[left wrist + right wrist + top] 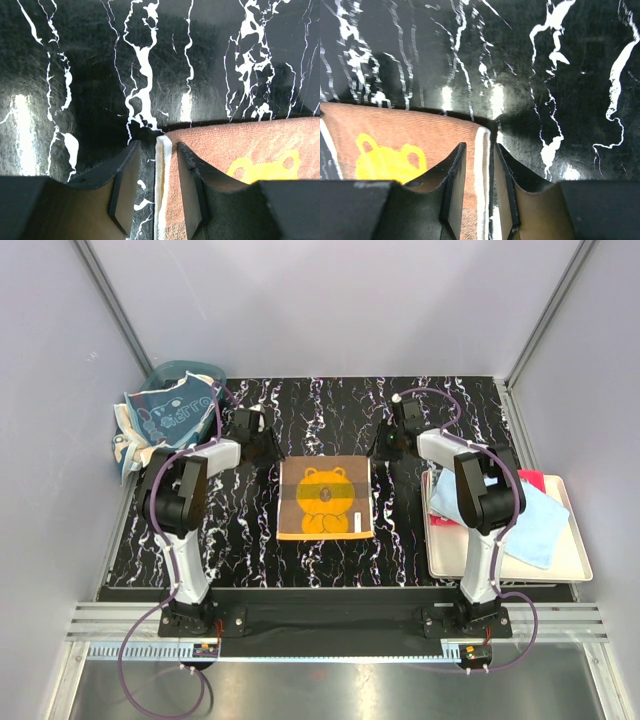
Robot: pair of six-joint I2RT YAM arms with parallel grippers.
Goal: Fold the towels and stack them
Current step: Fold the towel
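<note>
Closest to my wrist cameras are the black fingers [192, 175] themselves. On the left hand [157, 146] they stand spread, low over the worktop [330, 405]. They straddle the white-trimmed left edge of the orange bear towel [325, 498]: one finger is over bare black marble, the other over the cloth. The towel's far left corner lies just ahead of the tips, and the cloth rests loose between them. The right hand [479, 146] mirrors this at the far right corner. Its fingers are parted by a narrower gap, and the white edge strip lies flat in that gap, so as far as I can see it is not clamped on the cloth.

From the overhead camera, the bear towel lies flat and square in the middle of the worktop, between my two arms. It is bear side up, with a small white tag by its near right corner. To the right, the cream tray [572, 562] holds a light blue towel [540, 525], and a red towel [531, 478] peeps out at its far edge; my right arm hides part of that tray. At the far left corner sits the teal basket [190, 373], with a teal patterned towel [172, 418] draped over its front.
</note>
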